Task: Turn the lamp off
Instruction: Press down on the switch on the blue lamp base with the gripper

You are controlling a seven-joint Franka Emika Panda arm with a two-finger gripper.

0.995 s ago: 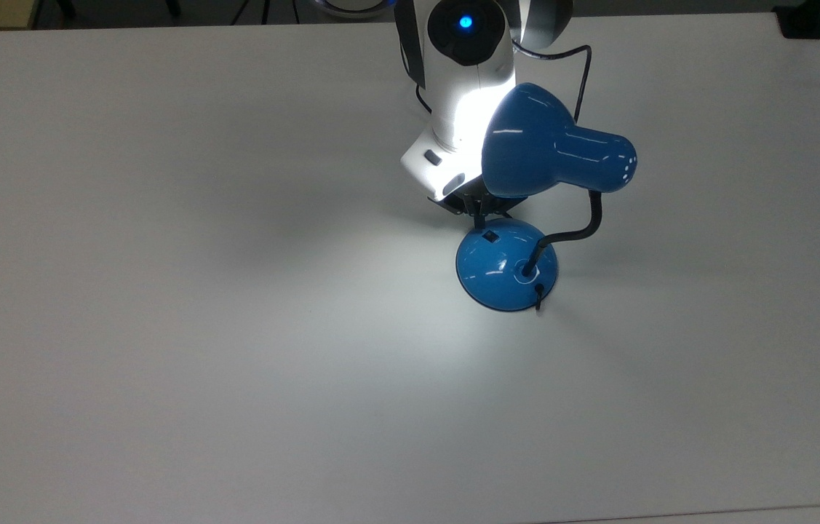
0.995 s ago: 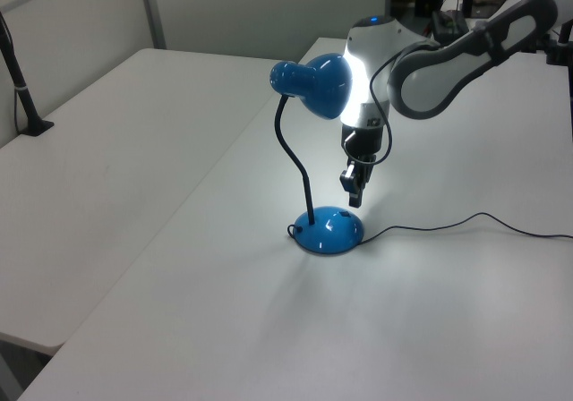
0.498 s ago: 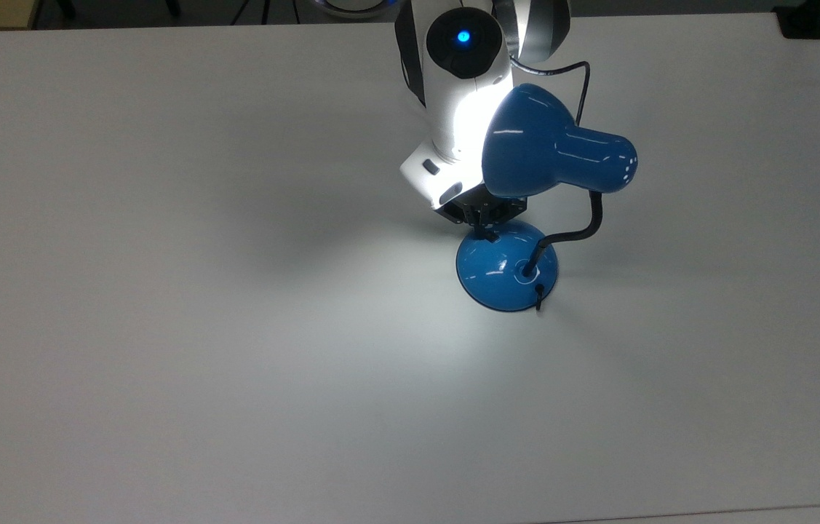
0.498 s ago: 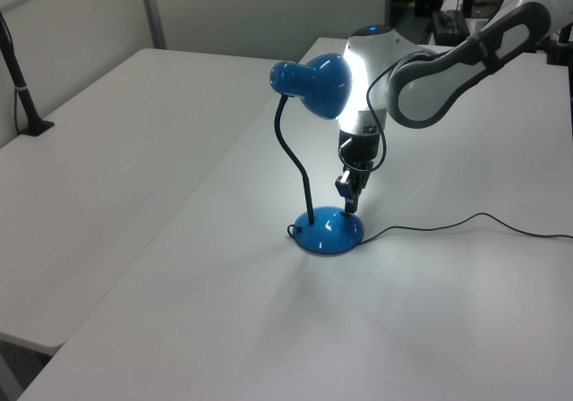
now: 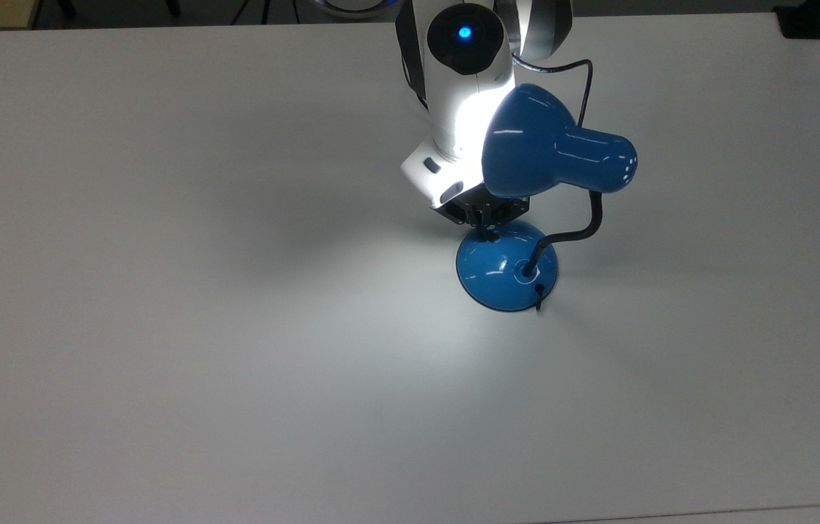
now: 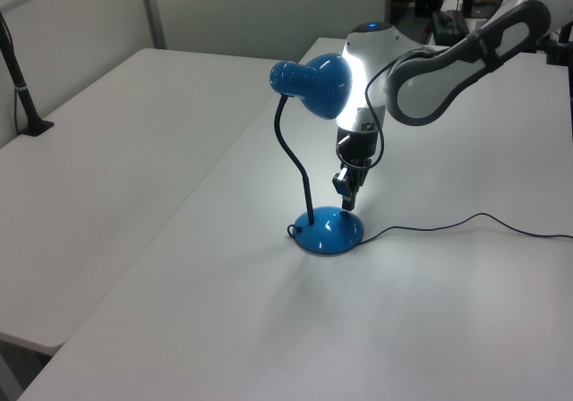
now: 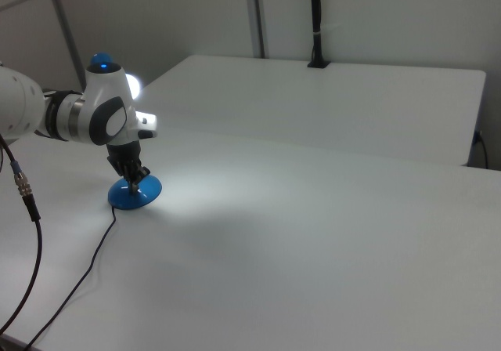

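End effector [image 6: 346,204] points down, tip directly above the lamp [image 6: 328,229] base; lamp lit; fingers shut.

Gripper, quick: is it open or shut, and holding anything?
Gripper: shut, holding nothing; fingertips just above the base of the lamp, which is lit.

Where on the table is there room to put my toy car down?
The table is bare across the top view's left, and along its bottom edge below the lamp. It is crowded where the gripper is just above the lamp's base, with the cord trailing off toward the left view's right.
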